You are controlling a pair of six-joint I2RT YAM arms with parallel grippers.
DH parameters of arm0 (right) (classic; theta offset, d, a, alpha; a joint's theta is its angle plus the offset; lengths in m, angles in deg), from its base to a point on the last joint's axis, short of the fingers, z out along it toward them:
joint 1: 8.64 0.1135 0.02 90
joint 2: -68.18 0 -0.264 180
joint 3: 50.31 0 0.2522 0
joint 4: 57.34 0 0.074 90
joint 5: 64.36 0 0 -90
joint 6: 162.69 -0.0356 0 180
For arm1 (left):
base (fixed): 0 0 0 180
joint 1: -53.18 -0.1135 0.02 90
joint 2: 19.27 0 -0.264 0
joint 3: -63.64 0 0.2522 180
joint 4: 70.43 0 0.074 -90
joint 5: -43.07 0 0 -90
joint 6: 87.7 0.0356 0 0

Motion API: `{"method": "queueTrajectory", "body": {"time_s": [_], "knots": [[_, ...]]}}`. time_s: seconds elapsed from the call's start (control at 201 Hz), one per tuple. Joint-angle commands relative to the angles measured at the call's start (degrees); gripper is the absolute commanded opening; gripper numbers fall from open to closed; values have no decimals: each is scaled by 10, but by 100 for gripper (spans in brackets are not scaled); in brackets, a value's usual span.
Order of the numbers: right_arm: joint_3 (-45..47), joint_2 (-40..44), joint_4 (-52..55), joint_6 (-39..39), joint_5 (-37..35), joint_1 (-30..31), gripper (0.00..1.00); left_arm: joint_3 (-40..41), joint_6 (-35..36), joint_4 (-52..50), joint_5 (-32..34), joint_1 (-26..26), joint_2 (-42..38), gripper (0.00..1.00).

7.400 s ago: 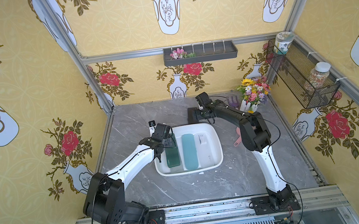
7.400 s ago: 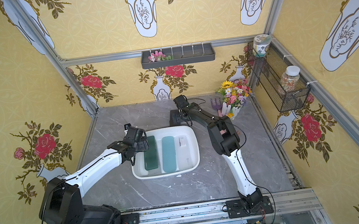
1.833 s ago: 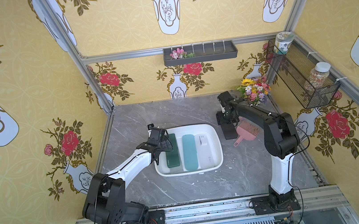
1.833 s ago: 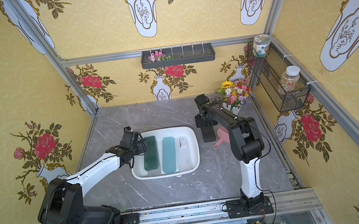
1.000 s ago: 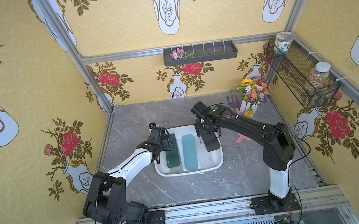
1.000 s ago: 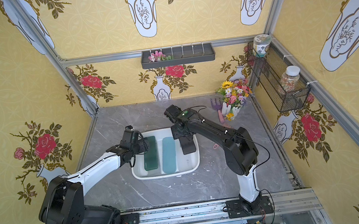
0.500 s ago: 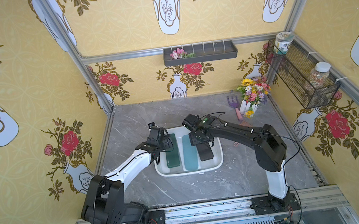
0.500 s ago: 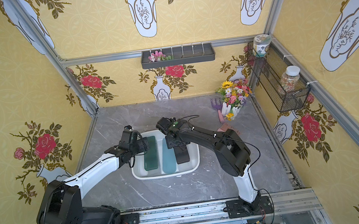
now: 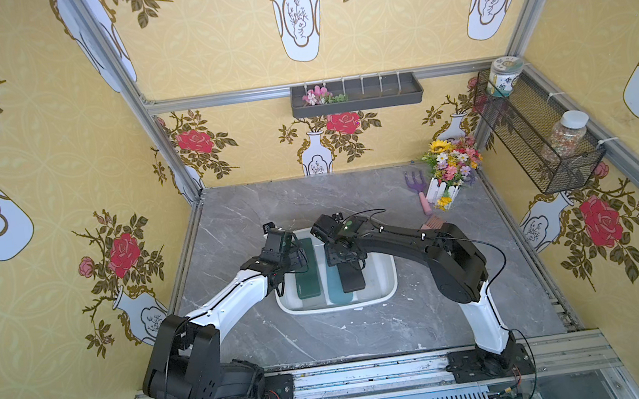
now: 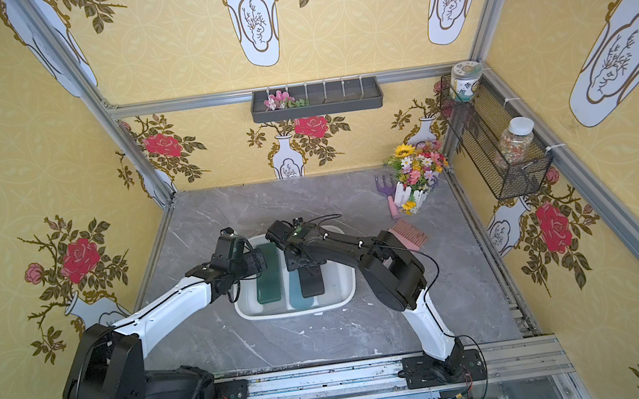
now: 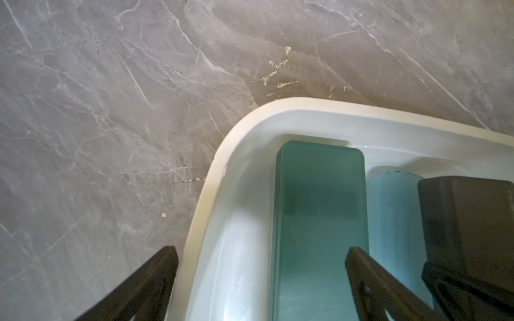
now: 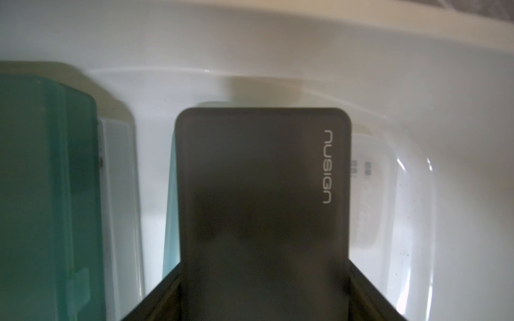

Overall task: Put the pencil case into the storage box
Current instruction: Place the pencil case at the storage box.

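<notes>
The white storage box sits mid-table. Inside lie a dark green pencil case and a light teal one. My right gripper is opening around the far end of a black pencil case. That case hangs low inside the box, partly over the teal case. My left gripper is open and astride the box's left rim, one finger outside it and one over the green case.
A pink brush, a purple hand rake and a flower pot stand at the back right. On the back wall hangs a grey divided tray. The right wall carries a wire basket with jars.
My right arm has swung left from the table's right side, carrying the black pencil case over the box and down into it. The left gripper has stayed open at the rim.
</notes>
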Motion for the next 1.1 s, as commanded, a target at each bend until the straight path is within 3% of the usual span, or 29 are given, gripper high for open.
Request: {"method": "queueTrajectory", "body": {"time_s": [0.0,0.075,0.274,0.603,1.096], "knots": [[-13,-12,-19,-13,-2,2,77,1,-3,-4,4,0,-3,100],[-22,-20,-22,-12,2,2,80,2,-3,-7,7,0,-6,100],[-38,-34,-22,4,5,1,100,1,-5,-9,12,0,0,100],[-12,32,-13,40,-10,-11,99,2,1,-9,32,0,-19,100],[141,200,-32,96,-24,-97,99,13,-2,-8,58,0,-56,99]]}}
